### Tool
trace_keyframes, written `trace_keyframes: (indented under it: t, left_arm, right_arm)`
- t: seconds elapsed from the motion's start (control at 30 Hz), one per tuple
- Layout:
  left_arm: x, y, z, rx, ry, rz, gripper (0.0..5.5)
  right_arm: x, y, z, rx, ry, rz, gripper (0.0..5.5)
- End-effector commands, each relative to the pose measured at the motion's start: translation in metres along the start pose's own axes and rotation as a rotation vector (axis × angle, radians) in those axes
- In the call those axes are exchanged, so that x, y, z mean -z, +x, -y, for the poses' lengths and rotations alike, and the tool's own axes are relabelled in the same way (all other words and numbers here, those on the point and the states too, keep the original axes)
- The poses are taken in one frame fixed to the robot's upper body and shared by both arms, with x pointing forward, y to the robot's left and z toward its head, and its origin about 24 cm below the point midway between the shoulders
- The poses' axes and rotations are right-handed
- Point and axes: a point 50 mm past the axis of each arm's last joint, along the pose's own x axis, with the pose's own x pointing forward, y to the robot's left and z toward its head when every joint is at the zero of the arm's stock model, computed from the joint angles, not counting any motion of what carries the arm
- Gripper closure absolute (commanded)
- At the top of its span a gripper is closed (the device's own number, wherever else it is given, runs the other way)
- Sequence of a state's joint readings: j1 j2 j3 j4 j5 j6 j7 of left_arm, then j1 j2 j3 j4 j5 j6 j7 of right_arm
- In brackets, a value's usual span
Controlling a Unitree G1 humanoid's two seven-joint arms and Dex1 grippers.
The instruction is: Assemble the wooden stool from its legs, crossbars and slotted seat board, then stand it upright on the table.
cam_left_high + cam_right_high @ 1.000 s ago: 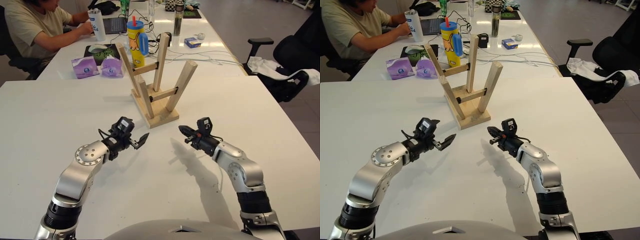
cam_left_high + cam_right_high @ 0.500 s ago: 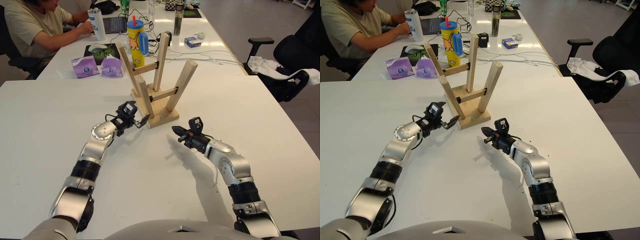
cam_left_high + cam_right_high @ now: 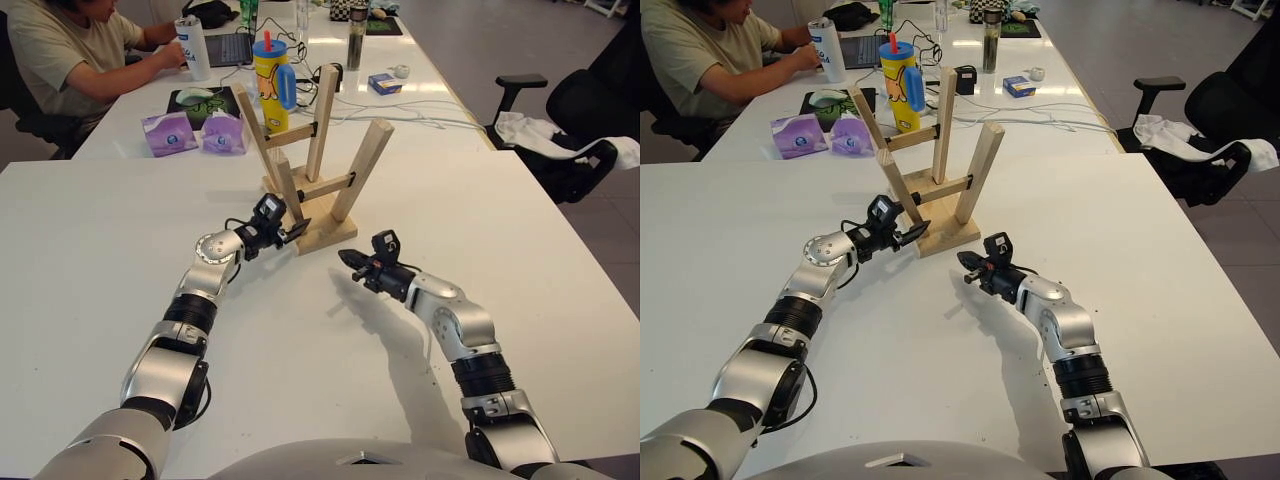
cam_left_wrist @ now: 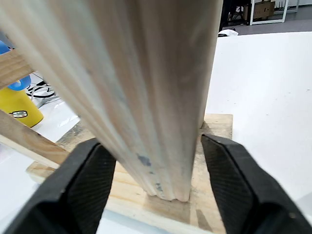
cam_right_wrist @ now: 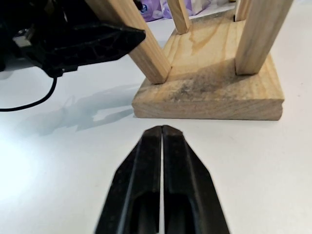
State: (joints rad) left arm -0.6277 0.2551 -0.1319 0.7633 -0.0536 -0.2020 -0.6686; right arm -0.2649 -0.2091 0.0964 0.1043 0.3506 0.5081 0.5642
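The wooden stool [image 3: 318, 150] stands upside down on the white table [image 3: 90, 260], its seat board [image 3: 330, 233] flat on the surface and its legs and crossbars pointing up. My left gripper [image 3: 290, 232] is open at the base of the near left leg [image 4: 156, 73], one finger [image 4: 92, 195] on each side of the wood; I cannot tell whether they touch it. My right gripper [image 3: 345, 258] is shut and holds nothing. It hovers low over the table, its tip [image 5: 162, 129] pointing at the board's near edge a short way off.
On the table behind stand a yellow cup [image 3: 272, 75], two purple tissue packs [image 3: 170, 133], a bottle, a blue box [image 3: 385, 84] and cables, with a person seated at the far left. An office chair [image 3: 585, 110] stands at the right.
My left arm has stretched forward and brought its gripper from mid-table to straddle the stool's near leg. My right gripper has moved forward and left toward the seat board.
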Motion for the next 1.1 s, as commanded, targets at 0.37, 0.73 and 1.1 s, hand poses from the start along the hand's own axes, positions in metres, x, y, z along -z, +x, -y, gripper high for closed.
trace_keyframes:
  t: [0.37,0.73,1.1]
  left_arm:
    - [-0.007,-0.023,0.019,0.268,-0.080,0.115,3.42]
    - [0.012,-0.096,0.001,0.571,-0.078,-0.191,3.42]
    - [-0.003,-0.088,0.018,0.616,-0.124,-0.066,2.37]
  right_arm:
    - [0.011,-0.040,0.051,0.182,-0.030,-0.083,5.50]
    - [-0.010,-0.050,0.079,0.108,-0.131,-0.119,5.50]
    - [0.006,-0.031,0.056,-0.032,-0.147,-0.172,5.50]
